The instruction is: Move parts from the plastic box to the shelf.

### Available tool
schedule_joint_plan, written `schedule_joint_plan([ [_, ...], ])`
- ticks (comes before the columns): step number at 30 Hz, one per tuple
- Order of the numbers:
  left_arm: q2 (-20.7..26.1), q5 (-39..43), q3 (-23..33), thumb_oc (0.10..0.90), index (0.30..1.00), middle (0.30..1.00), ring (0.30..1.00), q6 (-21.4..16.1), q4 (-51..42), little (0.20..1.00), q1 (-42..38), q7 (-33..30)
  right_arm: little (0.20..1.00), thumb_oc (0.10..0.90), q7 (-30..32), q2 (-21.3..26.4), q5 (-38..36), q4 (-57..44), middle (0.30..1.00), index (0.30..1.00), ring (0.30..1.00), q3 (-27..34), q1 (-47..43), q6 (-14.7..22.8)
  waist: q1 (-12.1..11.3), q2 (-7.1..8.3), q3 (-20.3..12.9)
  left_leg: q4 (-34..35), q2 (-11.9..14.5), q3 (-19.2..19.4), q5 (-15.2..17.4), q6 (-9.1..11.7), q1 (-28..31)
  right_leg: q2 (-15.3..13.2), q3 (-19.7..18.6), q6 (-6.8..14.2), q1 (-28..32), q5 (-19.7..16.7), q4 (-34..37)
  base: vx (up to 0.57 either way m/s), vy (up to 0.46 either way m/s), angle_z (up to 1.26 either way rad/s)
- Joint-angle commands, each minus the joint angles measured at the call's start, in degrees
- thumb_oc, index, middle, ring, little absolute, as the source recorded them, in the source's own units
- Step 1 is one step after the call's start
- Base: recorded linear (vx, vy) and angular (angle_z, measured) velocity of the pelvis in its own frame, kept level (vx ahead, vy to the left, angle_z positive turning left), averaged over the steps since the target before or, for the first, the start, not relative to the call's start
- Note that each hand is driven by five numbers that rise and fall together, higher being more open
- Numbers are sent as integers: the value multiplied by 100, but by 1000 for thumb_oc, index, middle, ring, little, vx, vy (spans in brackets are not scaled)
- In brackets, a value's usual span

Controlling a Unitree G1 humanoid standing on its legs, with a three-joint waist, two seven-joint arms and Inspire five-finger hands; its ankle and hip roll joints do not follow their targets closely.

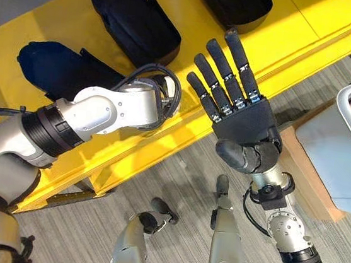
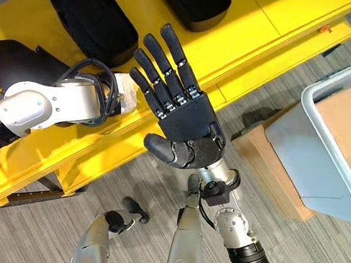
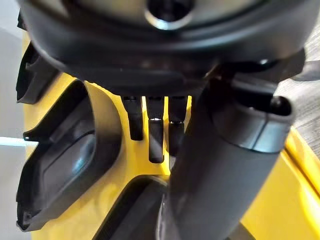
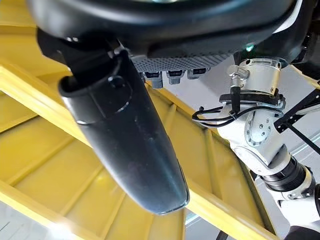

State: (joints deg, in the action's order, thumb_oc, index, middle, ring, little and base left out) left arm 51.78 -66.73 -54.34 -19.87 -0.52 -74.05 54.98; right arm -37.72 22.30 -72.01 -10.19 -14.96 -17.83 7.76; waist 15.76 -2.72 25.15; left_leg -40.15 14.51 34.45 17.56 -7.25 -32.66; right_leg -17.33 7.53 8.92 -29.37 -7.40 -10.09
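Parts: three black moulded parts [image 2: 93, 17] lie on the yellow shelf [image 2: 270, 28], at 10 to 12 o'clock in the head views. Plastic box [image 2: 326, 142], grey, stands on a cardboard box at 3 o'clock, holding cardboard cartons [image 2: 349, 113]. No legible labels. Right hand [image 2: 183, 116] is raised, fingers straight, holding nothing. Left hand [image 3: 155, 130] reaches over the shelf, fingers extended, empty.

Three black moulded parts [image 1: 136, 19] lie on one yellow shelf [image 1: 182, 129]. One grey plastic box [image 2: 325, 155] stands on a cardboard box, with at least two brown cardboard boxes [image 2: 348, 119] inside it. The other cardboard box [image 2: 266, 170] sits beneath it.
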Motion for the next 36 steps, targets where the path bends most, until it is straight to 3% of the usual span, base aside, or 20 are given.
schedule_joint_plan([
  [1, -70, 318, -169, 900, 1000, 1000, 1000, -141, -42, 1000, 510, 66, 1000, 900, -397, -74, 72, -603, 1000, 1000, 1000, 107, -685, 187, 8, -297, 464, 1357, -313, -343, -563, 685, 797, -572, -397, 398, -204, -139, -958, -14, -8, -3],
  [9, -193, 243, -235, 900, 1000, 1000, 1000, -124, 119, 1000, 593, 34, 1000, 900, -434, -174, 100, -481, 1000, 1000, 1000, 24, -751, 187, 10, -271, 464, 1391, -288, -360, -594, 677, 805, -567, -390, 408, -192, -160, -948, -11, -8, -1],
  [13, -237, 483, -300, 900, 1000, 1000, 1000, -456, 207, 1000, 623, 574, 1000, 900, -394, -244, 97, -453, 1000, 1000, 1000, -8, -809, 226, -10, -257, 464, 1413, -277, -376, -608, 694, 824, -568, -353, 413, -149, -180, -920, -10, -18, 7],
  [19, -265, 814, -446, 900, 1000, 1000, 1000, -609, 198, 1000, 743, 1298, 1000, 900, -357, -343, 103, -364, 1000, 1000, 1000, -116, -896, 201, -15, -285, 464, 1486, -310, -382, -628, 692, 884, -561, -335, 415, -106, -165, -934, -1, 1, -16],
  [26, -285, 764, -555, 900, 1000, 1000, 1000, -451, 250, 1000, 847, 1802, 1000, 900, -287, -461, 204, -325, 1000, 1000, 1000, -322, -914, 215, -27, -280, 464, 1598, -327, -396, -680, 711, 979, -527, -300, 415, 21, -143, -862, 1, -5, -4],
  [36, -283, 171, -512, 900, 1000, 1000, 1000, -149, 339, 1000, 1035, 1803, 1000, 900, -248, -493, 196, -300, 1000, 1000, 1000, -465, -881, 283, -63, -238, 464, 1708, -304, -423, -743, 763, 1198, -510, -169, 433, 313, -114, -713, 8, -39, -2],
])
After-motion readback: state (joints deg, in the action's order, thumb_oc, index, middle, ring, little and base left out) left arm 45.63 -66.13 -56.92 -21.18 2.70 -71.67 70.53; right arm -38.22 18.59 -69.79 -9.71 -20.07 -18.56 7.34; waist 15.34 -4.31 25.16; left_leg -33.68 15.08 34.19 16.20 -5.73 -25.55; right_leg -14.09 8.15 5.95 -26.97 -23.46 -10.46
